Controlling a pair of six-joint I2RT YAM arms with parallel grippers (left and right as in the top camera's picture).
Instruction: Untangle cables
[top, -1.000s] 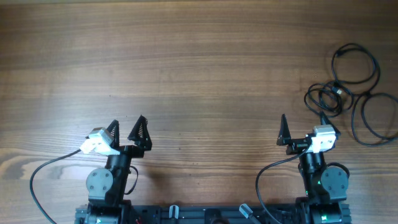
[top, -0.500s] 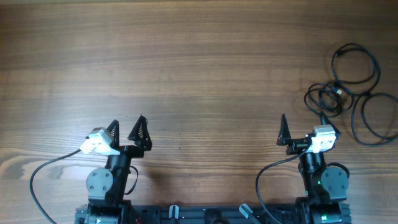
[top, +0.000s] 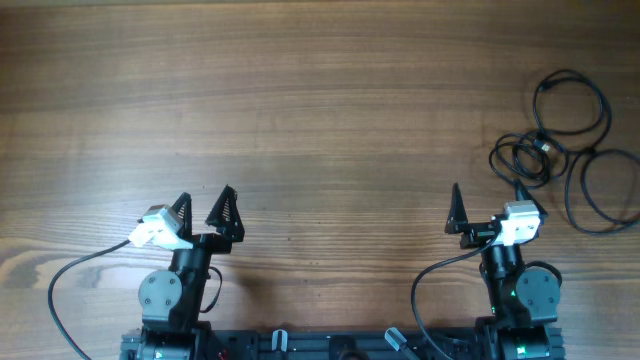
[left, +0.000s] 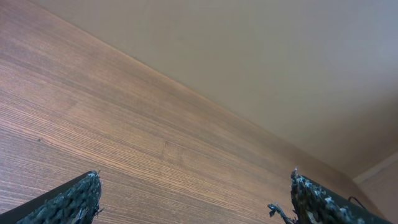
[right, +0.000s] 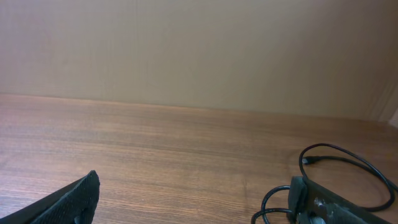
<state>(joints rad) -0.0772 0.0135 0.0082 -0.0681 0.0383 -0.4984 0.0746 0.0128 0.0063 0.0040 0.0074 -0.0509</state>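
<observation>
At the right edge of the wood-grain bench (top: 320, 100), the cables (top: 541, 147) lie tangled, both tools spread wide and empty.
Thin, limp black cords curl in several round loops around a small knot, one loop passing just beside the right tool (top: 487, 187); its dark, rough-textured triangular fingers (right: 68, 199) stand far apart. The left tool (top: 205, 193) is well apart from the cords, its tapered black fingers gaping over straight-grained brown wood. A beige wall (right: 199, 50) rises behind the bench.

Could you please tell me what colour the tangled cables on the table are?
Black. The cables show best in the overhead view.
</observation>
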